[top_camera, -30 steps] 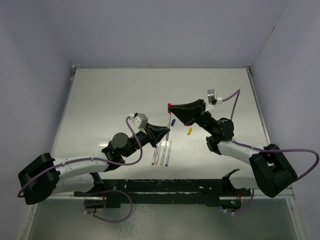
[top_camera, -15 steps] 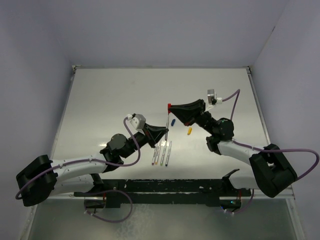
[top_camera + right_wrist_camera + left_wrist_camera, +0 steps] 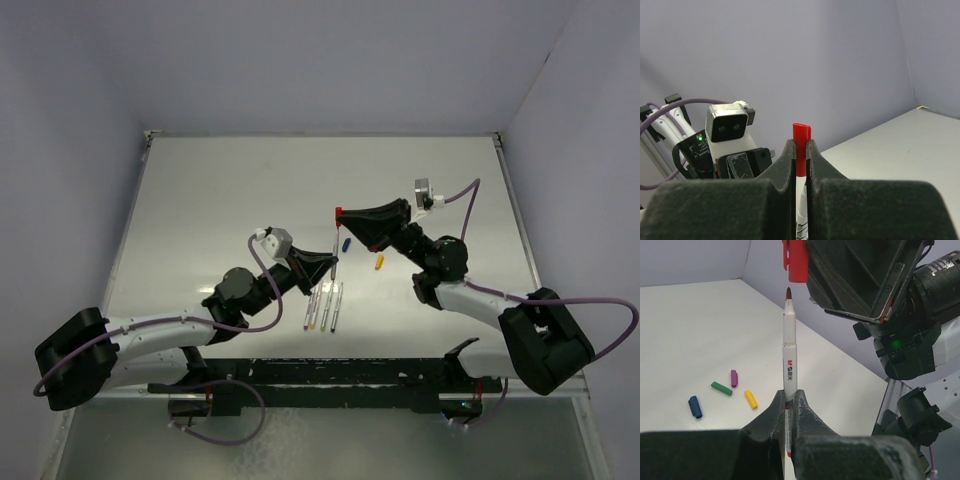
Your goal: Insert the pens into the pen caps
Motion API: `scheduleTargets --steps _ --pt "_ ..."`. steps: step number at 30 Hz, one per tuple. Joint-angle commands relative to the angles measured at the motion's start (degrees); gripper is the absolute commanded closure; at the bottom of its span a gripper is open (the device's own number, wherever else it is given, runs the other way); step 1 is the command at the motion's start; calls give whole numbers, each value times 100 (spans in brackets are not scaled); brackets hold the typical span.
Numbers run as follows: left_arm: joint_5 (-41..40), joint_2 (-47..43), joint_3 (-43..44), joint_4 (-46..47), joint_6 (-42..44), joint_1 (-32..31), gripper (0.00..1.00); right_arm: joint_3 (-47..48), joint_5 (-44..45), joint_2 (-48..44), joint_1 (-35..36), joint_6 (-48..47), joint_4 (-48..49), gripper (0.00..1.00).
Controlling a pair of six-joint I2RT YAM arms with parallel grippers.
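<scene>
Over the last second almost nothing had moved: the left arm had settled very slightly, and the right arm had stayed where it was.

Both arms reached over a pale table (image 3: pixel 200 200) and met near its middle. The left gripper (image 3: pixel 333 262) was clamped narrowly on the lower barrel of a white pen (image 3: pixel 789 355) and held it upright, dark red tip pointing up. The right gripper (image 3: pixel 342 213) hung just beyond and above the left one, its fingers (image 3: pixel 788 155) pinched tight on a red cap (image 3: pixel 797 260) with the open end facing down. From the left wrist, the pen's tip sat directly under the cap with a small gap between them.

The other pens (image 3: pixel 325 305) lay side by side on the table just behind the left gripper, towards the arm bases. Four loose caps lay on the table well beneath the raised pen and to its left in the left wrist view: blue cap (image 3: pixel 695 407), green cap (image 3: pixel 721 388), purple cap (image 3: pixel 734 378) and yellow cap (image 3: pixel 750 399), close together but apart.
</scene>
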Motion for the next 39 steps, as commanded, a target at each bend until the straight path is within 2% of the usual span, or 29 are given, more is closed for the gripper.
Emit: scheduleTargets --steps 1,25,39 --pt "-22 -158 130 334 110 -20 100 -5 13 -134 23 -144 1001 100" --pt "-36 3 323 511 218 -19 100 -198 -42 -64 49 26 1001 100" --pt "-288 225 627 870 505 -13 100 -215 -507 120 76 411 992 100"
